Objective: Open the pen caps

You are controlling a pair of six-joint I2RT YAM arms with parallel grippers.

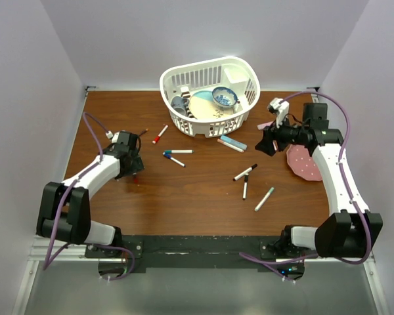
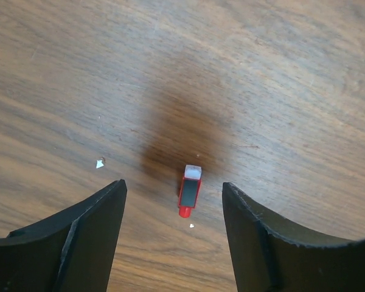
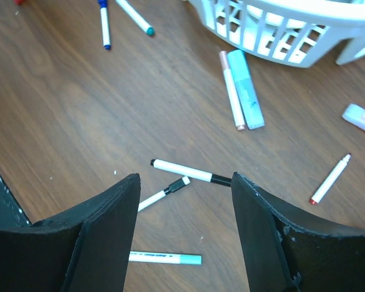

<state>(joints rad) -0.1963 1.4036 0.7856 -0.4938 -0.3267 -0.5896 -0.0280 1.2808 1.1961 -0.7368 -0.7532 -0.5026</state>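
**Red cap (image 2: 190,190) lies loose on the wood between parted left fingers**

Red and short, with a pale open end, the cap lies flat on the table inside the span of the left gripper (image 2: 173,185). The two black fingers (image 2: 79,243) stand wide apart on either side of it. Neither one touches it, and bare wood shows on both sides. The left hand is released and grasps nothing. It sits low, close over the board, and a dark shadow falls just above the cap.

The right gripper (image 1: 266,141) hangs well above the surface with its fingers (image 3: 274,243) also spread and nothing between them. Far below it lies a white marker (image 3: 182,171) with a black cap (image 3: 222,179) on its end. Just beside that is a second marker with a black cap (image 3: 176,185), and nearer the camera a third with a teal cap (image 3: 188,260). A pink marker (image 3: 232,88) and a teal highlighter (image 3: 246,88) lie side by side near the basket (image 1: 203,64). A red-tipped marker (image 3: 330,179) lies off to the right.

The table (image 1: 184,210) is dark brown wood grain with more markers scattered across its middle. The white slatted basket stands at the far edge and holds a plate (image 1: 203,106) and a blue bowl (image 1: 224,96). A pink dotted mat (image 1: 302,164) lies under the right arm. Pale, plain walls close the table in on three sides.
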